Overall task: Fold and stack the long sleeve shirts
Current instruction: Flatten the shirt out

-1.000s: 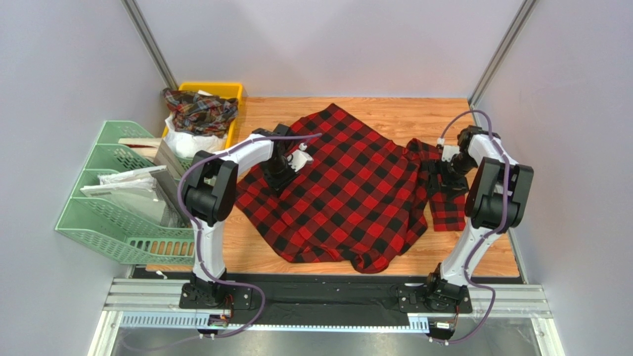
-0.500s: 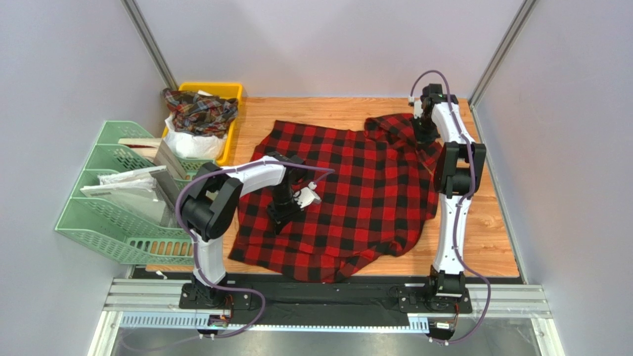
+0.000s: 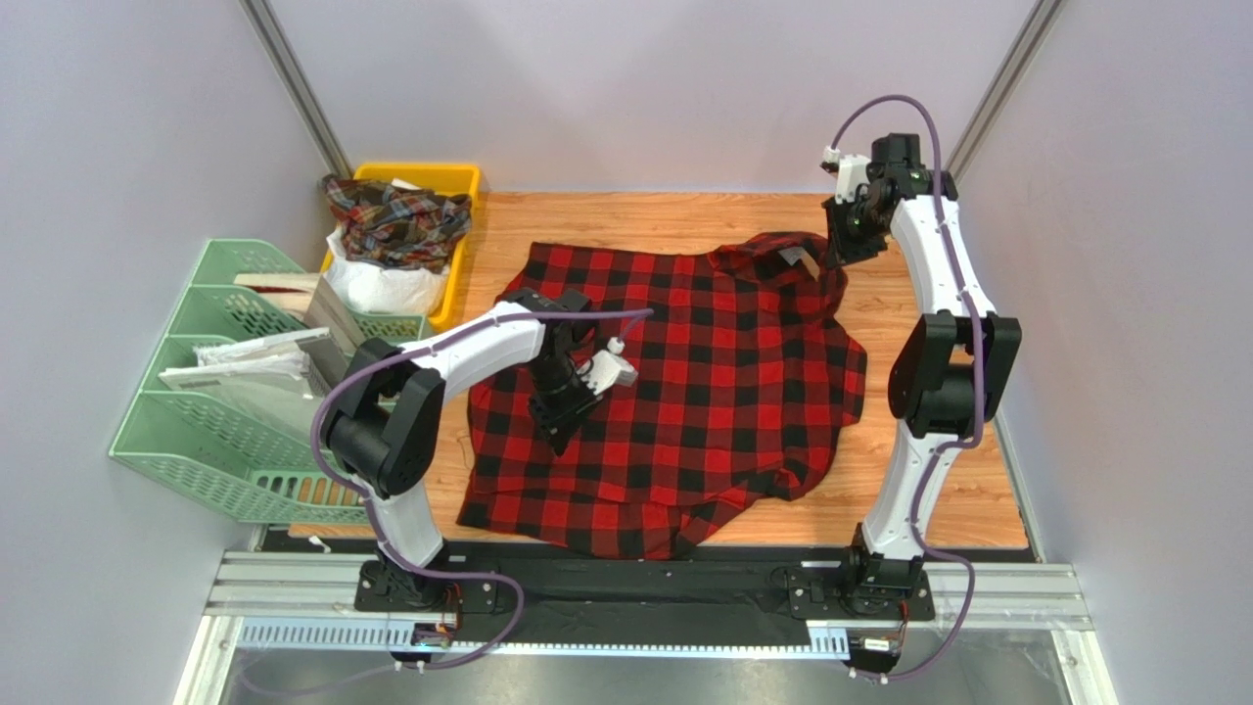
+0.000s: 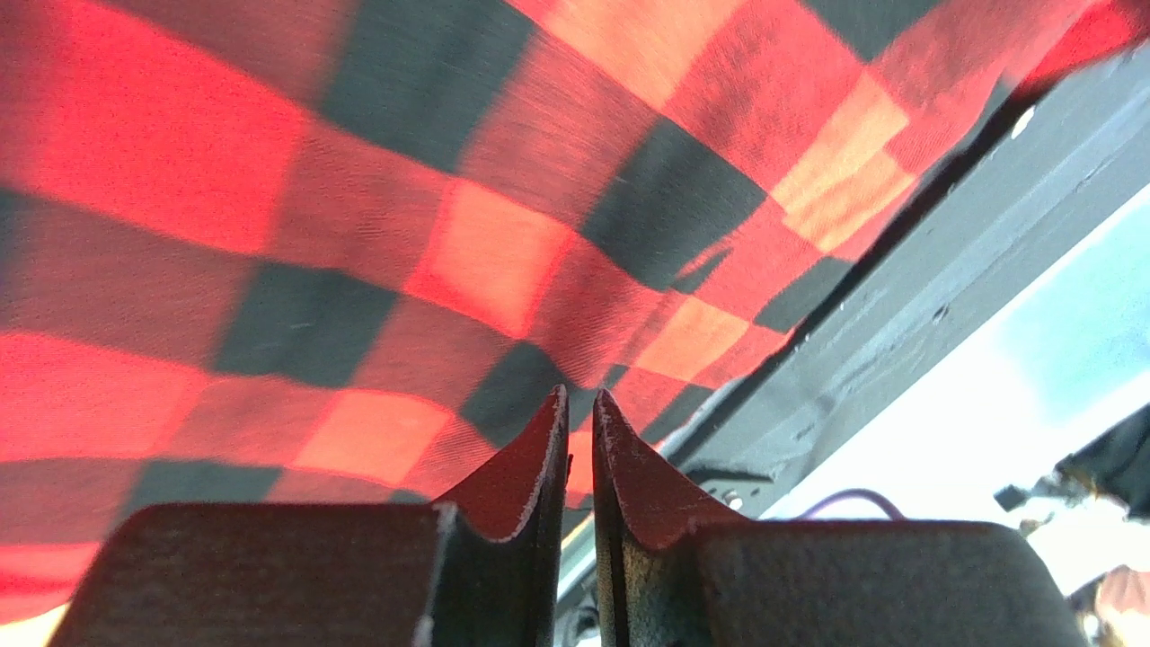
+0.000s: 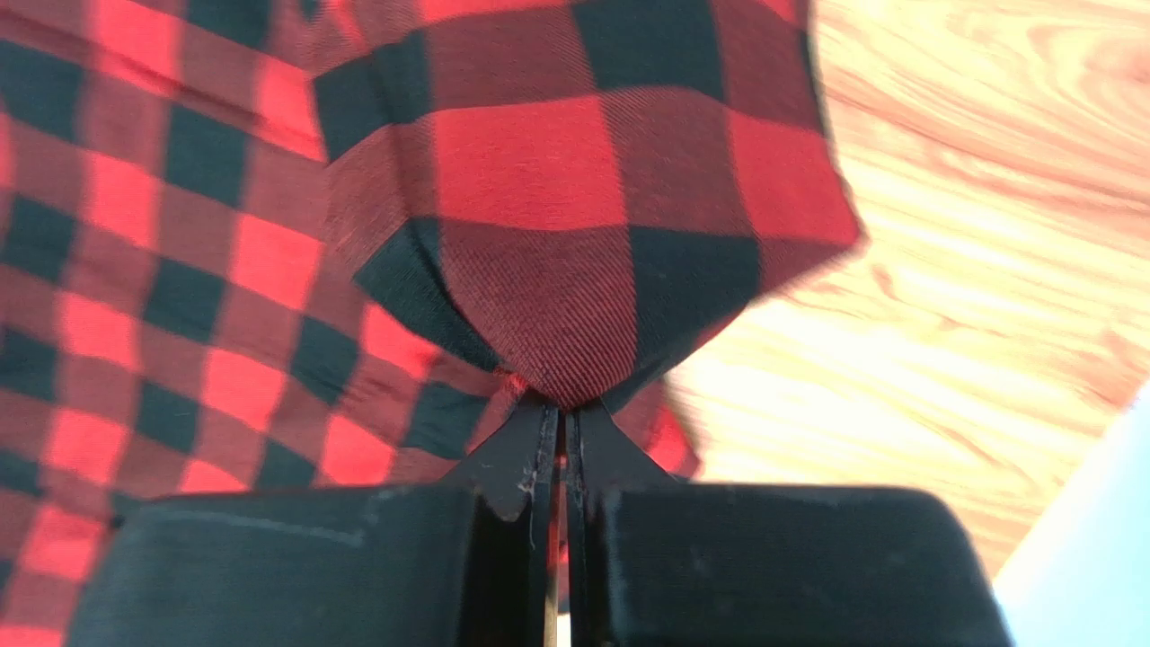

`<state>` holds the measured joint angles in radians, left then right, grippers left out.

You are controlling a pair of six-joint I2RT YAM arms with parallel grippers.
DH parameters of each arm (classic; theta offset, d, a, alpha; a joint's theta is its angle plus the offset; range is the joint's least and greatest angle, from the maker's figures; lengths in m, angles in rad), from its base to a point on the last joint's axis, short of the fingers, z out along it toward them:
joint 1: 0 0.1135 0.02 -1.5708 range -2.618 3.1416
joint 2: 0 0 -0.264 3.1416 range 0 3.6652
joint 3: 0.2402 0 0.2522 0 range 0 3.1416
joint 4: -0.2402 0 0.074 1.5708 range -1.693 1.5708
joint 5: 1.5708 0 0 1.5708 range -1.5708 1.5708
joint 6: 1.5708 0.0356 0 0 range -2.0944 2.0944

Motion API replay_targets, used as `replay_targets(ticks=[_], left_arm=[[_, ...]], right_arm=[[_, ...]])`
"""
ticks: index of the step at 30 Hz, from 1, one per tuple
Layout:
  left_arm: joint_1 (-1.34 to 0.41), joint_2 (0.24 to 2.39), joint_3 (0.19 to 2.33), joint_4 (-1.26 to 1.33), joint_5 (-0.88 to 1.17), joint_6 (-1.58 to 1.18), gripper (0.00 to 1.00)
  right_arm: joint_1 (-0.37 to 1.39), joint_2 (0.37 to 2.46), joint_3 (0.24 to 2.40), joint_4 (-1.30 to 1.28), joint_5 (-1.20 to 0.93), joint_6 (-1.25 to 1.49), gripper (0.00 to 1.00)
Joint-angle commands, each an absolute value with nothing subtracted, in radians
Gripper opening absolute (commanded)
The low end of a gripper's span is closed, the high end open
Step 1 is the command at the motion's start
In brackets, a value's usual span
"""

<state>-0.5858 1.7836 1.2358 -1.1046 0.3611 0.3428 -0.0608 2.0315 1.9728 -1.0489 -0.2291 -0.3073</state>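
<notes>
Shirt (image 3: 691, 382) lies mid table (image 3: 662, 218), mostly spread but near hem rumpled: flattening step, no fold made yet. Right gripper (image 5: 560, 405) jaws clamped on a collar-end corner, lifted at far right; left gripper (image 4: 574, 394) jaws shut, empty, just above cloth nr left side. Next, prob.: pull taut w/ right, lay flat, then release.

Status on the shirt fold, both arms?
Left gripper shut and empty above red-and-black plaid shirt's left part. Right gripper pinching its far-right edge. Shirt spread on table, unfolded. Yellow bin, green rack off left.
</notes>
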Motion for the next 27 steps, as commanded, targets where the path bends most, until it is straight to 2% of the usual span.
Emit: replay_targets(ticks=[1,5,6,9,10,11,12,13,14,17,19,20,22,23,25,27], left_arm=[[-0.502,1.729,1.333,-1.097,0.402,0.342,0.17],[-0.349,1.724,1.397,-1.077,0.536,0.321,0.17],[-0.327,1.723,1.420,-1.056,0.546,0.315,0.17],[-0.267,1.720,1.472,-1.019,0.549,0.293,0.17],[-0.256,1.720,1.483,-1.009,0.546,0.287,0.18],[-0.235,1.718,1.494,-1.000,0.543,0.269,0.21],[-0.226,1.715,1.508,-0.980,0.546,0.259,0.26],[-0.216,1.715,1.515,-0.974,0.545,0.252,0.32],[-0.204,1.713,1.517,-0.965,0.545,0.241,0.41],[-0.196,1.718,1.528,-0.962,0.526,0.255,0.48],[-0.196,1.726,1.513,-0.962,0.522,0.274,0.49],[-0.198,1.730,1.506,-0.966,0.519,0.281,0.50],[-0.198,1.755,1.496,-0.972,0.496,0.308,0.49],[-0.198,1.764,1.496,-0.982,0.483,0.317,0.49],[-0.199,1.802,1.494,-0.995,0.445,0.336,0.49],[-0.199,1.839,1.493,-1.000,0.419,0.341,0.49]], right_arm=[[-0.042,2.080,2.019,-1.094,-0.374,-0.269,0.00],[-0.015,2.144,2.091,-0.860,-0.465,-0.164,0.00],[-0.012,2.161,2.155,-0.707,-0.481,-0.131,0.00],[-0.009,2.264,2.341,-0.472,-0.491,0.085,0.00],[-0.005,2.278,2.367,-0.425,-0.485,0.134,0.05],[-0.005,2.293,2.385,-0.402,-0.465,0.127,0.43],[0.032,2.296,2.396,-0.414,-0.450,0.094,0.72],[0.057,2.299,2.413,-0.452,-0.387,0.051,0.96],[0.060,2.298,2.419,-0.498,-0.362,-0.051,1.00],[0.048,2.280,2.409,-0.780,-0.354,-0.263,1.00],[0.017,2.179,2.288,-0.911,-0.395,-0.331,0.93],[0.009,2.133,2.114,-0.928,-0.417,-0.369,0.88],[-0.038,1.976,1.940,-0.956,-0.443,-0.408,0.79],[-0.041,1.926,1.770,-0.977,-0.439,-0.467,0.76],[-0.043,1.821,1.627,-0.988,-0.390,-0.495,0.67],[-0.041,1.786,1.476,-0.997,-0.377,-0.502,0.63]])
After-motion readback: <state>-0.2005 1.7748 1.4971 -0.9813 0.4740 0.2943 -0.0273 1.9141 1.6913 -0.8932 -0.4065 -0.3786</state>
